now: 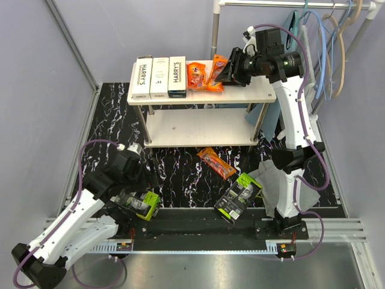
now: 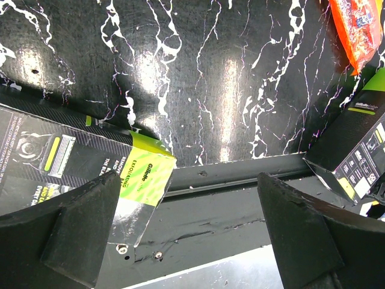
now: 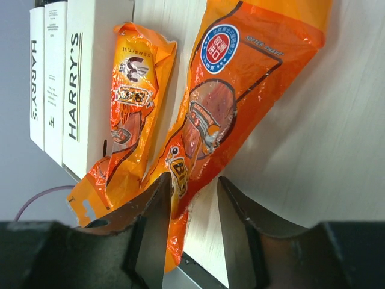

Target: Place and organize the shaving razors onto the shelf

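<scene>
Three white HARRY'S boxes [image 1: 159,77] lie side by side on the top board of the shelf [image 1: 252,93], with two orange packs [image 1: 196,76] [image 1: 216,73] beside them. My right gripper [image 1: 224,72] is at the nearer orange pack [image 3: 234,102]. Its jaws are open around the pack's lower end, one finger touching it and the other apart [image 3: 195,186]. The other orange pack [image 3: 135,120] leans on the boxes [image 3: 90,78]. A third orange pack [image 1: 216,162] and two black-and-lime packs [image 1: 239,195] [image 1: 139,203] lie on the floor mat. My left gripper [image 2: 189,198] hangs wide open just beside the left pack [image 2: 54,156], holding nothing.
A clothes rail with hangers [image 1: 325,36] stands behind the shelf at the right. A grey cloth [image 1: 274,180] lies by the right arm's base. A metal mounting rail [image 1: 210,241] runs along the near edge. The shelf's lower board [image 1: 198,127] is bare.
</scene>
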Action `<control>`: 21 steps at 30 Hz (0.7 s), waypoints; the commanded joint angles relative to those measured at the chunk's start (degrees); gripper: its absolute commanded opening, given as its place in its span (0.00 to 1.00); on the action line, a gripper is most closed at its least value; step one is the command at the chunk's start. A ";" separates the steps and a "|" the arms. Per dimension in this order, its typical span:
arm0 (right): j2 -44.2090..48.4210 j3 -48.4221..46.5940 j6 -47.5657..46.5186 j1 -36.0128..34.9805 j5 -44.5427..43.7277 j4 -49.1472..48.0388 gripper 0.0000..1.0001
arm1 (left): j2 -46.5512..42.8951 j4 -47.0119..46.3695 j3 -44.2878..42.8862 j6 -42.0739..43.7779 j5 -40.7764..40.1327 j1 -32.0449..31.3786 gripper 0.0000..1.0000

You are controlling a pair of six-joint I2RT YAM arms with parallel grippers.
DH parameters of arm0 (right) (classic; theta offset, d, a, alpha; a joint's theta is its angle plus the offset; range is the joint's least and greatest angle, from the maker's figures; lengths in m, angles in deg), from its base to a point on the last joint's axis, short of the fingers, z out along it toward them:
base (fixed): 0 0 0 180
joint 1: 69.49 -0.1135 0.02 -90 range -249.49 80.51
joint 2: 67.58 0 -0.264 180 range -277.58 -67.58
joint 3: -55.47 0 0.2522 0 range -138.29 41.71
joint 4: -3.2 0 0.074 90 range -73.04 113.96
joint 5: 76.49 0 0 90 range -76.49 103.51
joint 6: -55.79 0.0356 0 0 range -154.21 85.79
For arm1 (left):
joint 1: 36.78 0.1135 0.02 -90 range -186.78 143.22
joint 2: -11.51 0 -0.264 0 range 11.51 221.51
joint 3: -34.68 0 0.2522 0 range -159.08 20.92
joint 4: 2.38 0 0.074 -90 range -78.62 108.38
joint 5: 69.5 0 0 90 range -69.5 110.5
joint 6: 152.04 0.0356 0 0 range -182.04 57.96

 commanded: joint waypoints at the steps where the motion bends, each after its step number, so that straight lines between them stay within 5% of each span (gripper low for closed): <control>1: 2.56 0.50 -0.10 0.31 -2.82 -2.59 0.53 | 0.14 -2.57 0.45 0.82 1.13 0.12 0.99; 10: 4.32 2.44 0.07 0.49 -9.51 -5.40 0.73 | 0.05 -2.57 0.45 0.82 1.05 0.12 0.99; 21: 1.16 2.79 1.83 0.75 -10.57 -9.45 0.75 | -0.21 -2.49 0.54 0.73 1.13 0.12 0.99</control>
